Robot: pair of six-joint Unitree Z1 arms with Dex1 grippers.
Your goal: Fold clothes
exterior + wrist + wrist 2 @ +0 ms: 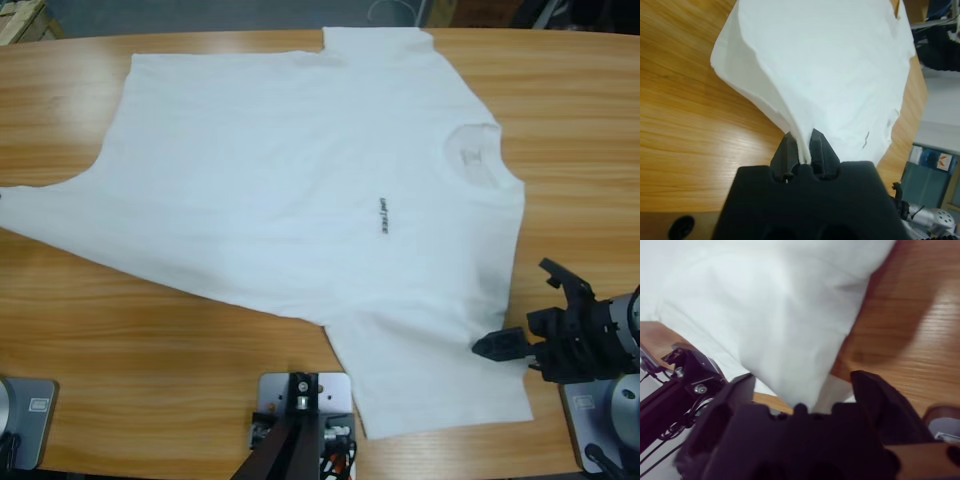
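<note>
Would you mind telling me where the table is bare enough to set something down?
Bare wood shows on the table along the near edge, left of the T-shirt's near sleeve, and at the far right beyond the collar. The middle is covered by the shirt. The near right is crowded: the right gripper sits open at the sleeve. The left gripper pinches the hem.

We see the right gripper (802,390) with jaws spread wide — white T-shirt (765,305) fills ten to one o'clock, bare wooden table (920,325) toward three.
</note>
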